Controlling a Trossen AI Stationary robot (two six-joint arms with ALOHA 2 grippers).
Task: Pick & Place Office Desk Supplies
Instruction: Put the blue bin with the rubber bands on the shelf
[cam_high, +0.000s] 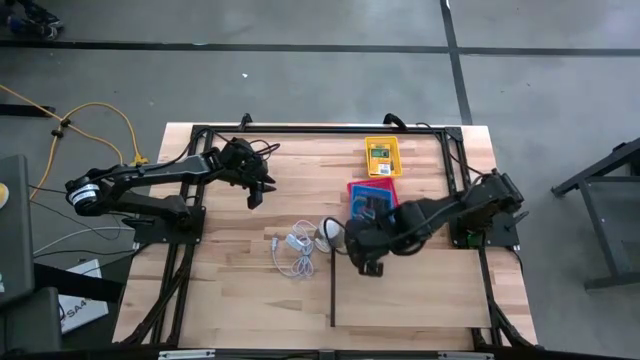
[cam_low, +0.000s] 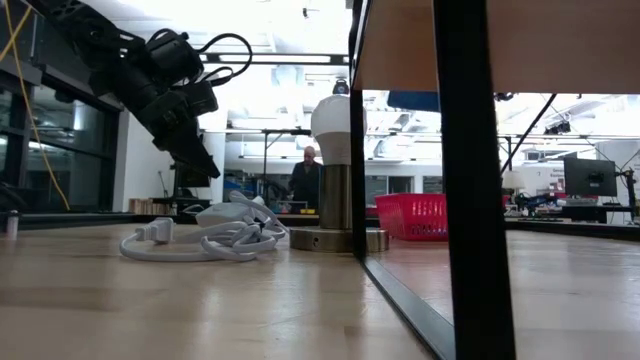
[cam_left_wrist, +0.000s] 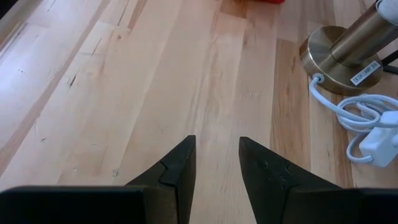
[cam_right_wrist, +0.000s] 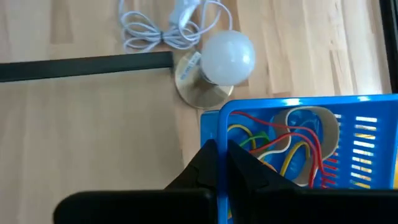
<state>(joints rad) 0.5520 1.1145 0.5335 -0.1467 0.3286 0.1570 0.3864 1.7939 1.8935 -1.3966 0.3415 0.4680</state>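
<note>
The blue basket (cam_right_wrist: 348, 134) is being cut off by the right wrist view's edge; its rim is being pinched by the closed right gripper (cam_right_wrist: 222, 163). Rubber bands (cam_right_wrist: 283, 146) are lying inside, just beyond. The lamp label (cam_left_wrist: 367, 73) cannot be read. The left gripper (cam_left_wrist: 216, 171) is being held open, empty.

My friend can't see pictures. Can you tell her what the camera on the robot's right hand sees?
The right gripper, fingers shut, grips the rim of a blue basket that holds red, yellow and green rubber bands. Past it on the wooden table stand a white round lamp on a brass base and a coiled white cord.
</note>
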